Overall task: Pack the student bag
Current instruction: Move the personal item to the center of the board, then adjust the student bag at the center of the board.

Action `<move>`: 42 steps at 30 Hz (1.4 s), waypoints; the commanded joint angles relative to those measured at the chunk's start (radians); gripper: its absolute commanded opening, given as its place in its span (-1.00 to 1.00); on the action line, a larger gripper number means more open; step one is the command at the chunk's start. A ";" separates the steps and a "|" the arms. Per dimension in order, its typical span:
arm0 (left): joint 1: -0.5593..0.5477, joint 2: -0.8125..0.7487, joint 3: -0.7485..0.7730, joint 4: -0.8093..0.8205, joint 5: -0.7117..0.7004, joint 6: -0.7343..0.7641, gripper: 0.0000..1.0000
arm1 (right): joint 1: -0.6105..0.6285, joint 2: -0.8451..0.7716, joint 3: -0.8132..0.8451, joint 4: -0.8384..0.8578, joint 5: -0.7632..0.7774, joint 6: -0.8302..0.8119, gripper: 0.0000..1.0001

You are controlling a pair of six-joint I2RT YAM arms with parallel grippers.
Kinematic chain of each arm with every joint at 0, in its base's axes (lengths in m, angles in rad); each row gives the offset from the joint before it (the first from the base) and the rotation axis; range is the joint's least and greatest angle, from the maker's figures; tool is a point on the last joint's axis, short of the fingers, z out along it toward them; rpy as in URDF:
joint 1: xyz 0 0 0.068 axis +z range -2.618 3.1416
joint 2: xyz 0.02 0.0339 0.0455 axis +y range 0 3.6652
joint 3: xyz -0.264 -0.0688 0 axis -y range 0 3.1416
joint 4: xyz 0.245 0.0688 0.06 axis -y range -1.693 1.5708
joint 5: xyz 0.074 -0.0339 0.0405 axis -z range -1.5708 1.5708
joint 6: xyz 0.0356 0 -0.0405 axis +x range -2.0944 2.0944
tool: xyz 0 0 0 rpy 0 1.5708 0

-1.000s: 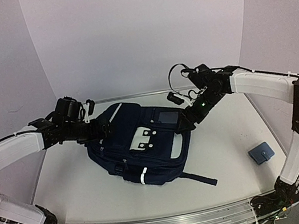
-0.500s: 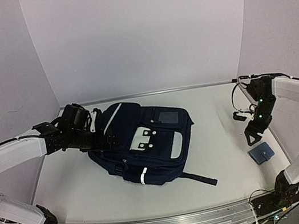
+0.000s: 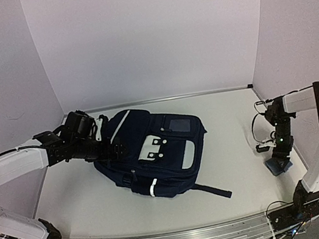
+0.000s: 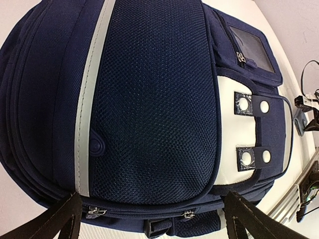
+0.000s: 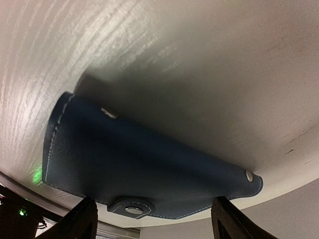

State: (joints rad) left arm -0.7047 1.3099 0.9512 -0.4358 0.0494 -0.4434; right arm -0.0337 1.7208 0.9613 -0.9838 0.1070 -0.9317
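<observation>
Centrally, navy student bag (image 3: 153,154) with white stripes.

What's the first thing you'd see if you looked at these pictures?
The big navy backpack with white stripes, lying flat in the middle of the table. The left gripper, open, is at the backpack's left side. By the right edge, the right gripper hangs open just above a small blue pouch.

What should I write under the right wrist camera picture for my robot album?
Open jaws poised over a small blue pouch lying on the white table.
</observation>
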 commanded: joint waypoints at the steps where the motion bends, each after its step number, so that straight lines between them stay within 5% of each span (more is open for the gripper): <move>1: -0.004 -0.014 -0.005 0.040 0.012 0.002 0.99 | 0.090 0.040 0.015 -0.026 -0.193 0.036 0.52; 12: -0.025 0.005 0.006 0.054 0.026 0.016 0.99 | 0.449 0.118 0.181 0.017 -0.506 0.371 0.42; 23: -0.300 0.189 0.264 -0.065 -0.319 0.148 0.99 | 0.467 -0.023 0.359 0.209 -0.812 0.763 0.43; 37: -0.372 0.645 0.718 -0.325 -0.428 0.115 0.28 | 0.478 0.077 0.417 0.285 -1.028 0.891 0.33; 42: -0.374 0.704 0.791 -0.425 -0.516 0.081 -0.15 | 0.529 0.108 0.402 0.318 -1.019 0.924 0.30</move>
State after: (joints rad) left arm -1.0764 1.9853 1.6643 -0.7385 -0.3646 -0.3274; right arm 0.4511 1.8033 1.3411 -0.7138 -0.8772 -0.0564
